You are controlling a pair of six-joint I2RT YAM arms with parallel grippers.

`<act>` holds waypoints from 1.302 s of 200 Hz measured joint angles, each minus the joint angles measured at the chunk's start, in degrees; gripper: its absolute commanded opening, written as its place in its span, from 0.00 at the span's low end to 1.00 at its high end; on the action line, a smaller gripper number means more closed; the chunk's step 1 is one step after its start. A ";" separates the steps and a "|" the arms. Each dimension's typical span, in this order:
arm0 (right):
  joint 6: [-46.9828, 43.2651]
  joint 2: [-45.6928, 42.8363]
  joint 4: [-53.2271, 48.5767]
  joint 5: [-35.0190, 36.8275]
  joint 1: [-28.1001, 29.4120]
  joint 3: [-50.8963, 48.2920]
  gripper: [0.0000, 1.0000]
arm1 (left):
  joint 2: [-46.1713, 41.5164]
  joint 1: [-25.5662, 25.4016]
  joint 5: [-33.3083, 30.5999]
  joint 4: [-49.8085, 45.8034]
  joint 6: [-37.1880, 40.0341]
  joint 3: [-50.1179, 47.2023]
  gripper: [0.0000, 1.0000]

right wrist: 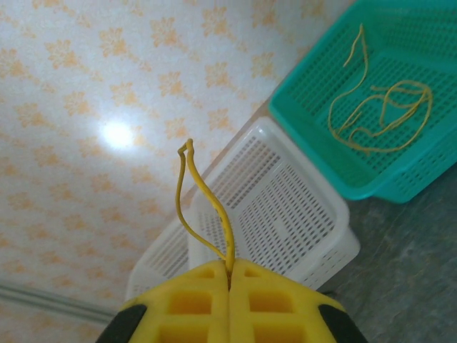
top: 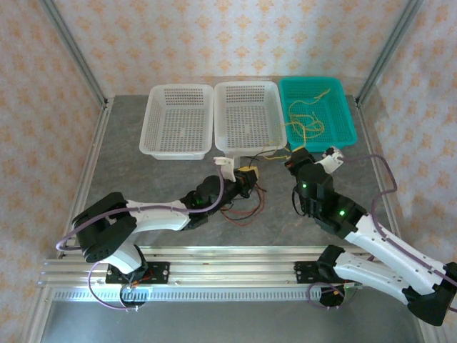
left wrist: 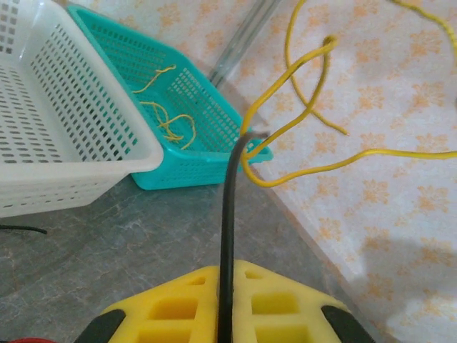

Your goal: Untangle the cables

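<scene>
My left gripper is clenched on one smooth, round black cable, with thin yellow loops hooked at its tip towards one o'clock. My right gripper pinches one kinked yellow cable. Other cables, red and black, sprawl mid-table on mottled grey table. Three perforated plastic baskets sit at twelve o'clock: a white basket, a second white basket, and a teal basket holding limp yellow strands.
</scene>
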 measured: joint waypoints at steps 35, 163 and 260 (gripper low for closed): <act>-2.54 0.00 -1.07 3.93 -0.02 -0.02 0.00 | -2.29 0.00 5.57 -0.02 2.12 -0.92 0.10; -21.94 7.02 -11.17 -2.12 -8.66 9.20 0.00 | -18.47 0.20 2.36 -11.28 6.14 -7.78 0.00; -36.65 22.18 -16.83 -13.57 -18.97 26.12 0.00 | -18.36 7.15 -2.89 -14.95 0.90 -7.19 0.00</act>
